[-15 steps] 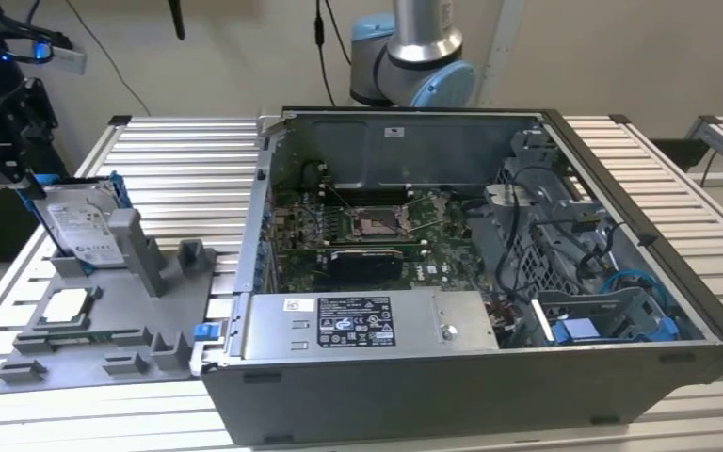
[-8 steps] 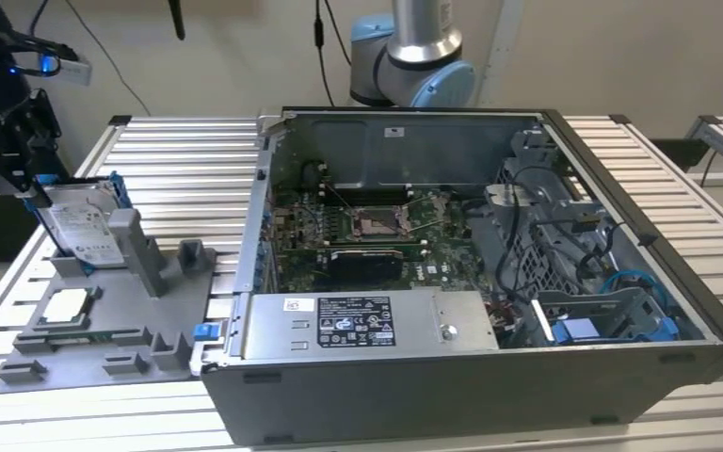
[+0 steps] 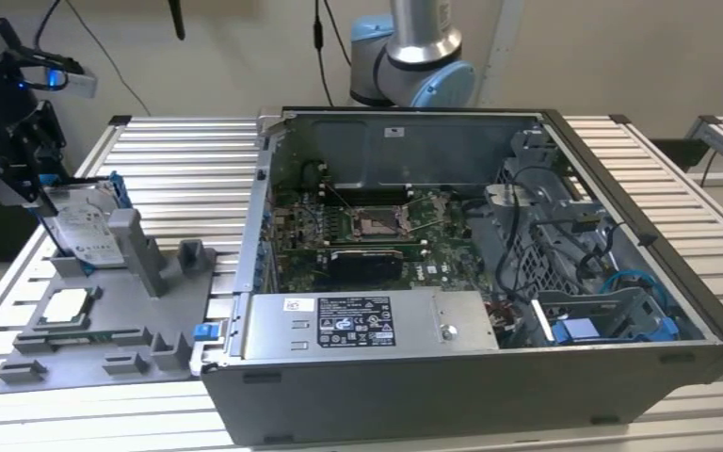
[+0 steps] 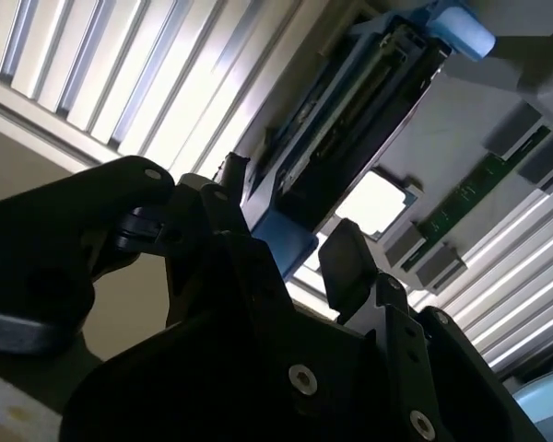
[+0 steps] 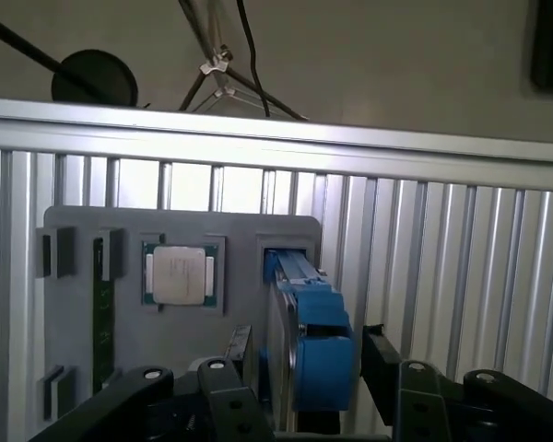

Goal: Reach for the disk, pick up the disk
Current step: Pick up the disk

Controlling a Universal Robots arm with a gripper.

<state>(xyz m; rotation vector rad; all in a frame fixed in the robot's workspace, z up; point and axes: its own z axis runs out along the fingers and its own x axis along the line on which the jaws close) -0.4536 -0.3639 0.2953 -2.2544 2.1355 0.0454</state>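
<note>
The disk (image 3: 86, 229), a silver drive with a white label and blue frame, stands on edge in a slot of the grey fixture (image 3: 148, 325) at the exterior view's left. My gripper (image 3: 42, 196) is at its upper end. In both wrist views the two black fingers (image 5: 242, 348) (image 4: 348, 262) flank the blue-framed edge of the disk (image 5: 321, 354) (image 4: 286, 241), a small gap showing on each side. The gripper (image 5: 309, 354) (image 4: 290, 226) is open astride the disk, which still sits in its slot.
A square silver processor chip (image 3: 63, 309) (image 5: 178, 274) lies in the fixture beside the disk, with a green memory stick (image 5: 100, 308) nearby. A tall grey post (image 3: 136, 250) stands right beside the disk. The open computer case (image 3: 462, 282) stands to the exterior view's right on the slatted metal table (image 3: 173, 155).
</note>
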